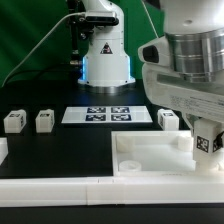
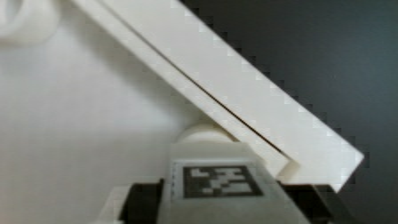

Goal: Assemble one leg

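Observation:
My gripper [image 1: 205, 150] is shut on a leg [image 1: 207, 140], a small white piece with a black-and-white tag. It holds the leg upright over the near right corner of the large white panel [image 1: 150, 150]. In the wrist view the leg [image 2: 222, 175] sits between the black fingers [image 2: 146, 203], with its tip close to the panel's surface [image 2: 80, 120] beside a raised white edge [image 2: 231, 90]. I cannot tell whether it touches the panel. Three more legs lie on the table, two at the exterior view's left [image 1: 13, 121] [image 1: 44, 121] and one at its right [image 1: 168, 119].
The marker board [image 1: 95, 114] lies in front of the robot base [image 1: 105, 60]. A round socket [image 1: 128, 162] shows in the panel's near corner. A long white rail [image 1: 60, 190] runs along the table's front.

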{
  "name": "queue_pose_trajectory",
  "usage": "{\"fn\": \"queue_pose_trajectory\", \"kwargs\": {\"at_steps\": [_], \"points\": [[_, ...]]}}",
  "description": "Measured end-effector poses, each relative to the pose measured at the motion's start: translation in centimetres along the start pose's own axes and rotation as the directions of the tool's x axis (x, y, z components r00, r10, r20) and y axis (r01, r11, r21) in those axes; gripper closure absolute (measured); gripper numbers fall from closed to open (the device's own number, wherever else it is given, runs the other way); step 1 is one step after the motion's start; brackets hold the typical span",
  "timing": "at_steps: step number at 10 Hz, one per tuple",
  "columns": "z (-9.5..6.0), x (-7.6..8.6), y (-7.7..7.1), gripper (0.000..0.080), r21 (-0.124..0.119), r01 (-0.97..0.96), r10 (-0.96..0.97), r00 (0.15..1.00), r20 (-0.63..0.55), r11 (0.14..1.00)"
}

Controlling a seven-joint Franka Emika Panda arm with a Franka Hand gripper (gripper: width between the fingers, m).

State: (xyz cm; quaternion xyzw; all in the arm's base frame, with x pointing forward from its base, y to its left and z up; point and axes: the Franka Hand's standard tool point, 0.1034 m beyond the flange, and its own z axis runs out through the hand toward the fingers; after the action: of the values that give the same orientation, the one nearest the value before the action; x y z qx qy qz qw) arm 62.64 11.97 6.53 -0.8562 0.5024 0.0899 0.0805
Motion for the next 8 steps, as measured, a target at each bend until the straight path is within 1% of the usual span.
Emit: {"fn": "queue_pose_trajectory", "kwargs": {"at_steps": [1,2,3,4,5,6,7,8], "points": [[0.01,-0.12,0.04,0.0509,-0.002,-0.070,0.070,0.998,0.001,0.998],[0.02,-0.15,-0.01,0.0509,0.000,-0.180,0.180,0.984,0.003,0.984],[0.04,-0.18,-0.04,0.0509,0.002,-0.263,0.263,0.965,0.003,0.965],[0.05,-0.19,-0.14,0.0509,0.009,-0.364,0.364,0.931,0.010,0.931],[0.05,-0.09,-0.29,0.0509,0.021,-0.529,0.528,0.849,0.030,0.848],[0.13,-0.15,-0.41,0.0509,0.025,-0.644,0.642,0.765,0.047,0.765],[0.16,-0.20,-0.43,0.0509,0.024,-0.653,0.651,0.757,0.046,0.757],[0.17,-0.20,-0.42,0.0509,0.026,-0.624,0.622,0.781,0.044,0.781]]}}
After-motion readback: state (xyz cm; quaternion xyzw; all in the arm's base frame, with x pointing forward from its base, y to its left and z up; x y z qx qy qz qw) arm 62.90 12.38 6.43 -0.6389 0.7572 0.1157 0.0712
